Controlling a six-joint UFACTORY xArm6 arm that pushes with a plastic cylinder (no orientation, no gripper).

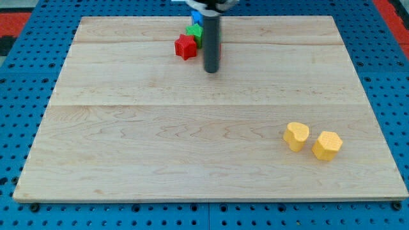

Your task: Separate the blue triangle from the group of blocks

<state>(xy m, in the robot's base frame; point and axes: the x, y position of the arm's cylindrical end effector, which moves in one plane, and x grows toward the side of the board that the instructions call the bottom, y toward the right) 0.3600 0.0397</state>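
A group of blocks sits near the top middle of the wooden board (192, 140). A red star-shaped block (185, 46) is at the group's left. A green block (193, 32) lies just above and right of it. A blue block (197, 18) shows at the top, mostly hidden by the rod; its shape cannot be made out. A sliver of another red block (219, 48) shows right of the rod. My tip (211, 69) rests on the board just below and right of the red star, in front of the group.
Two yellow blocks lie at the lower right: a rounded one (296, 135) and a hexagonal one (327, 145), close together. The board lies on a blue pegboard surface (19, 76).
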